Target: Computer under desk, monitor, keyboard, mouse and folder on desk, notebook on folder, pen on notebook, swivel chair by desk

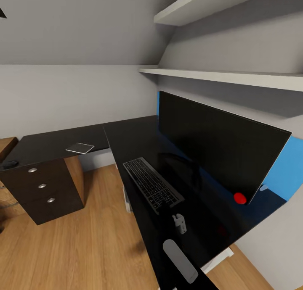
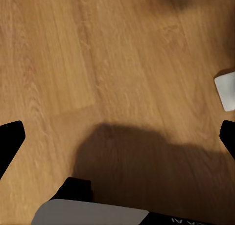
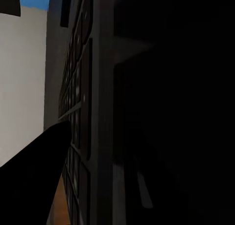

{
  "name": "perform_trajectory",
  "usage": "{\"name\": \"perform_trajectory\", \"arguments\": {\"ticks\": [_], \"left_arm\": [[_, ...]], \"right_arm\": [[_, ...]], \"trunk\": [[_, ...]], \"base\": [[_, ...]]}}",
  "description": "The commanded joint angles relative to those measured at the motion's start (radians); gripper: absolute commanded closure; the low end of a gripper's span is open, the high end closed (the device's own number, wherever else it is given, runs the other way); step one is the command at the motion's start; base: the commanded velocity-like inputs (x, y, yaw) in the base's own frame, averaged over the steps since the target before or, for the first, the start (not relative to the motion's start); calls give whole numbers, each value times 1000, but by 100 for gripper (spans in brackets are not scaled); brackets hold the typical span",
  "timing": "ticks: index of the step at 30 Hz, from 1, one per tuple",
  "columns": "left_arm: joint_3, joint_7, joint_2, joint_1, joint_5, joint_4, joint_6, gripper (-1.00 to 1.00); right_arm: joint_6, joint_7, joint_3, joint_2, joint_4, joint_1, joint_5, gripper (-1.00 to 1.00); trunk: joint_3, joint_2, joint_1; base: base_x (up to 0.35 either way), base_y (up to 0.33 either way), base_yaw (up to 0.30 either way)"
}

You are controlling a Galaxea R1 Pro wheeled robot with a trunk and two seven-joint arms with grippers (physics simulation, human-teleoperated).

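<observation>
Looking down from the head camera, you have the large glossy black L-shaped desk (image 1: 139, 143) spread in front of you, its black drawer unit with round silver knobs (image 1: 42, 185) standing at the left end on the light wood plank floor (image 1: 84, 248). A wide black flat-screen monitor (image 1: 214, 145) stands on the right wing of that desk, close to the grey wall, with a small red dot (image 1: 240, 198) at its lower near corner and a bright blue panel (image 1: 286, 170) showing behind it. Just beside the monitor, on its room side, lies the slim long black keyboard with rows of grey keys (image 1: 152, 184), running roughly parallel to the screen. On the left wing you can see a flat pale grey rectangular pad (image 1: 80, 148), and at the far left end a small black oval mouse (image 1: 10, 164), well apart from the keyboard. Two white wall shelves (image 1: 227, 75) hang above the monitor.

Your left gripper (image 2: 117, 137) hangs over the plank floor with its two black fingertips (image 2: 10, 139) spread wide at either edge of the wrist view, nothing between them.

Your right wrist camera sits very close to the keyboard (image 3: 81, 117), its key rows running along the picture, with one dark finger (image 3: 34, 181) alongside them; whether that gripper is apart or together you cannot tell from here.
</observation>
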Motion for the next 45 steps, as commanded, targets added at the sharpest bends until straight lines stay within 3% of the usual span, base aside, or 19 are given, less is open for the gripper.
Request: {"name": "perform_trajectory", "arguments": {"ticks": [1, 6, 15, 45], "left_arm": [[-9, 8, 0, -1, 4, -2, -2, -100], [-9, 8, 0, -1, 4, -2, -2, -100], [-10, 8, 0, -1, 4, -2, -2, -100], [-10, 8, 0, -1, 4, -2, -2, -100]], "right_arm": [[-11, -49, 2, 0, 4, 0, -37, 100], [-19, -46, -1, 0, 4, 0, -36, 100], [-96, -45, -1, 0, 4, 0, -35, 100], [-102, -47, -3, 0, 5, 0, -34, 100]], "trunk": [[-1, 0, 0], [-1, 0, 0], [-1, 0, 0], [-1, 0, 0]], "base": [[1, 1, 0], [0, 0, 0], [0, 0, 0], [46, -4, 0]]}}
